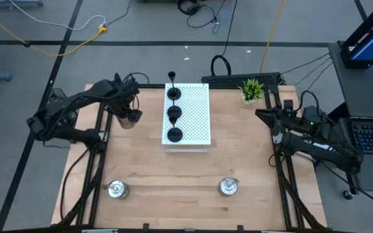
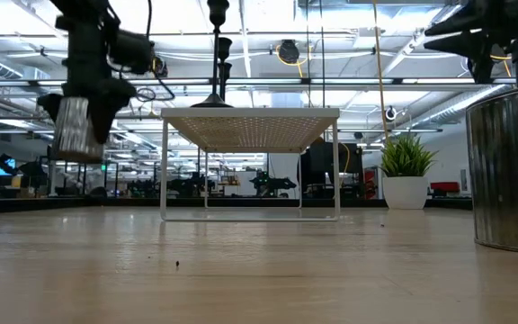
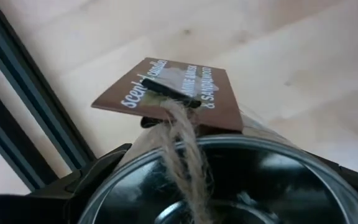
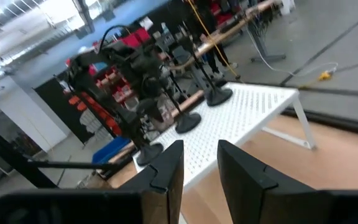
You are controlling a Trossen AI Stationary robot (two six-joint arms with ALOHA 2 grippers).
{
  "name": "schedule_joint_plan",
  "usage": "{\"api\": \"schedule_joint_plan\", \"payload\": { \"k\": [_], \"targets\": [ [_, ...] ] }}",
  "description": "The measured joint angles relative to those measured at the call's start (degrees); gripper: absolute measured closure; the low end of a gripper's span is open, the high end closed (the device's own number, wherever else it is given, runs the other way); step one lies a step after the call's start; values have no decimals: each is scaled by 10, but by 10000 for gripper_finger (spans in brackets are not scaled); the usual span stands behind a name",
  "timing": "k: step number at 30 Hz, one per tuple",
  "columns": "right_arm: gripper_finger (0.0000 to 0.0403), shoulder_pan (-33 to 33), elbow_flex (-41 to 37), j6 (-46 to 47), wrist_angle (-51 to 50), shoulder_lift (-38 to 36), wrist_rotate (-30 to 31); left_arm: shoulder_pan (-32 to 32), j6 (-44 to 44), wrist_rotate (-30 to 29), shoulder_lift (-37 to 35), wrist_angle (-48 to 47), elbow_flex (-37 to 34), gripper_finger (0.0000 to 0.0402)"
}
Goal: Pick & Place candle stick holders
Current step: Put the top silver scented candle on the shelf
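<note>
Three black candle stick holders (image 1: 173,114) with round bases stand in a row on the white perforated board (image 1: 196,116). My left gripper (image 1: 129,114) is left of the board, shut on a shiny silver holder (image 2: 74,128) with a brown tag (image 3: 173,93) on twine. Two more silver holders stand on their bases near the table's front edge, one at the left (image 1: 117,189) and one at the right (image 1: 228,187). My right gripper (image 4: 201,168) waits nearly shut and empty at the table's right edge. My left gripper pinches the silver holder across its outer wall near the rim (image 3: 123,171), one finger (image 3: 95,174) on each side. The fingers come from above, pointing down. The holder hangs below them about upright, lifted well clear of the table.
A small green potted plant (image 1: 252,89) stands at the table's far right corner. The board stands on thin white legs (image 2: 164,171). Bare wood lies between the board and the two front silver holders. Black frame rails (image 1: 99,168) run along both table sides.
</note>
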Motion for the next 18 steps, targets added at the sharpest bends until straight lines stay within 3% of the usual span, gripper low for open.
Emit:
{"api": "schedule_joint_plan", "payload": {
  "k": [9,18],
  "targets": [
    [314,0,0,-49,92,0,2,-110,-88,17,-18,-67,82,45],
    [314,0,0,-94,121,0,16,-243,-217,32,-18,-132,150,45]
  ]
}}
